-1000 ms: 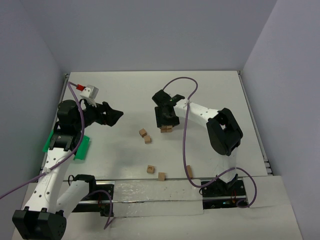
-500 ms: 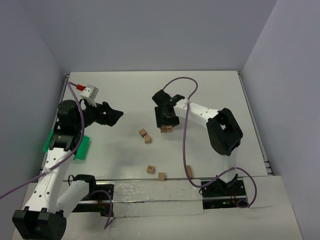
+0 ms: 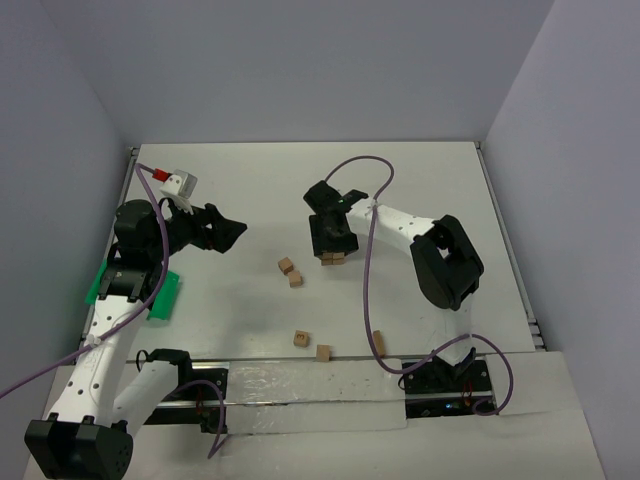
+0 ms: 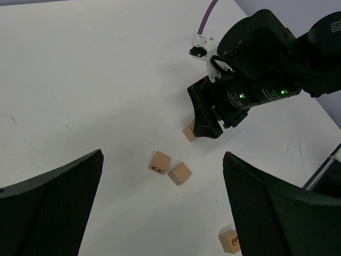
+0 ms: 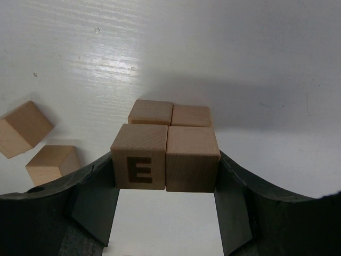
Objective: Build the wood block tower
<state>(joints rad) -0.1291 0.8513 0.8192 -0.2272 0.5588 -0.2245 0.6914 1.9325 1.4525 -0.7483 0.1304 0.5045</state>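
Note:
My right gripper (image 3: 333, 248) is shut on two tan wood blocks side by side, one marked "E" (image 5: 139, 162) and one plain (image 5: 192, 160). Just beyond them is a second pair of blocks (image 5: 170, 113), the start of the tower (image 3: 333, 259); I cannot tell whether the held pair rests on it. My left gripper (image 3: 232, 232) is open and empty, hovering at the left; its view (image 4: 163, 158) looks down on two loose blocks (image 4: 160, 162) (image 4: 179, 173). These show from above (image 3: 290, 272). Two more loose blocks (image 3: 300, 339) (image 3: 323, 352) lie near the front.
A green tray (image 3: 165, 297) sits at the left edge under the left arm. A white and red camera sits on the left arm's wrist. Purple cables (image 3: 368, 290) run over the table by the right arm. Another block (image 3: 378, 340) lies beside that cable.
The right arm has hardly moved with the two blocks in its grip. The left arm and the loose blocks have not moved.

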